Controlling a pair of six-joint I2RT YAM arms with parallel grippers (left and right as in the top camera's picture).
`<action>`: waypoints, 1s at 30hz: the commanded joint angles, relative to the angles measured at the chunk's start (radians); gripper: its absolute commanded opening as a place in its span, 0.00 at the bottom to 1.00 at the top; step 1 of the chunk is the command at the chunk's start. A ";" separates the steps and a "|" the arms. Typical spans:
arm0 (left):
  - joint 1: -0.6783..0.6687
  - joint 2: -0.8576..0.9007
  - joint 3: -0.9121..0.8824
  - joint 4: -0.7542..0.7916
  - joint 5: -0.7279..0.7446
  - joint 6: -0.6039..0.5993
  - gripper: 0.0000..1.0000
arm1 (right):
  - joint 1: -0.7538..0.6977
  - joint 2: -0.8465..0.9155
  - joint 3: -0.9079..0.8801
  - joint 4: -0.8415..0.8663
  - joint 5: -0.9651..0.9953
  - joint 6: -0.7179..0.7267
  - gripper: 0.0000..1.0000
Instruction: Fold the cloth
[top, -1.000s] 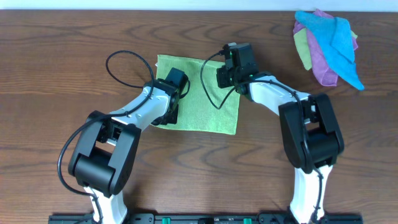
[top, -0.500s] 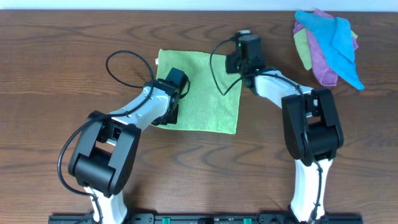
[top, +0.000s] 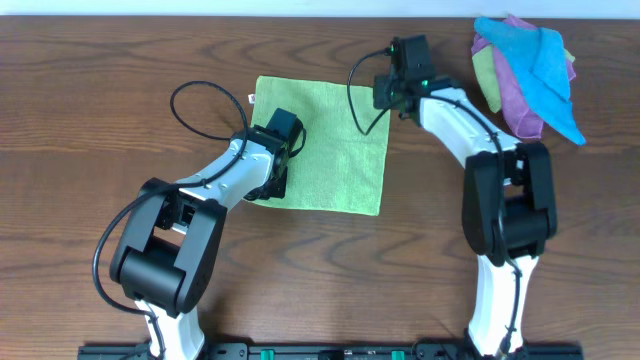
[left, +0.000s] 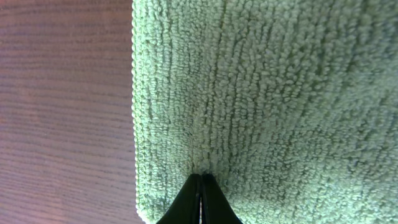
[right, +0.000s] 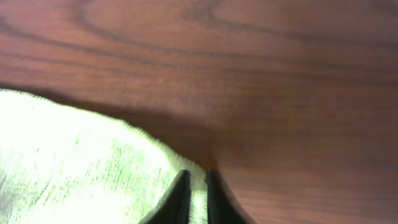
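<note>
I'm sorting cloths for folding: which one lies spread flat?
The lime-green cloth, spread flat mid-table under both arms. The blue cloth and purple cloth lie crumpled together in a heap at the far right.

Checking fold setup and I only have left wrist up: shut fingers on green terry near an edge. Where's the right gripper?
Observer: The right gripper is at the cloth's far right corner. Its wrist view shows that corner between fingers a sliver apart.
Operator: Cloth folded yet?
Observer: No. Overhead shows it spread flat as one square, with a small white tag by the far left corner.
Operator: Anything else on the table?
Observer: A pile of cloths, blue, purple and green, lies at the far right, away from the spread one.
</note>
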 joint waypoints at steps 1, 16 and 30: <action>0.003 0.046 0.004 0.026 0.044 0.004 0.06 | -0.004 -0.117 0.089 -0.078 0.011 -0.031 0.26; 0.014 -0.089 0.209 -0.090 -0.008 0.041 0.06 | -0.004 -0.553 0.118 -0.512 -0.002 -0.217 0.68; 0.185 -0.536 -0.161 -0.131 0.219 0.011 0.06 | 0.003 -1.190 -0.460 -0.743 -0.096 -0.046 0.67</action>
